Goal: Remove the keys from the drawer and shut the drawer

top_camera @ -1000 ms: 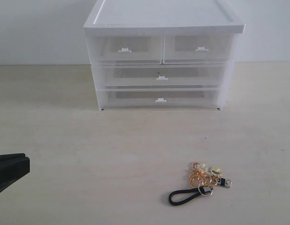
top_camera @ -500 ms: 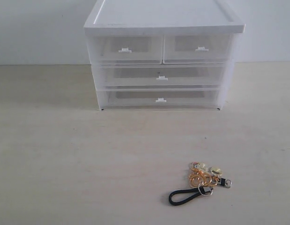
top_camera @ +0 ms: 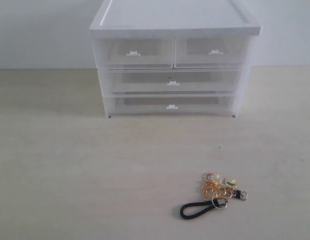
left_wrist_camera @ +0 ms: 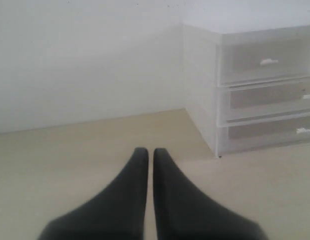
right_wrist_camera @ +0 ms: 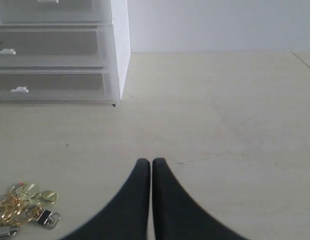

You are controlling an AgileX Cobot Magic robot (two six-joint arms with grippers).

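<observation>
After pulling left jaws out of the exterior view, keeping them and right jaws shut, empty; noting keys [top_camera: 215,196] lying on counter [top_camera: 69,165], drawer [top_camera: 212,51] closed; judging task finished.

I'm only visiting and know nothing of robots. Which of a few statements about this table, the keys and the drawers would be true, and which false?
1. The keys lie on the table, in front of the drawer unit. True.
2. The top right drawer stands pulled open. False: it is pushed in, level with the top left drawer.
3. The right gripper holds the keys. False: it is shut on nothing; the keys lie apart from it.
4. The left gripper is shut and empty. True.
</observation>
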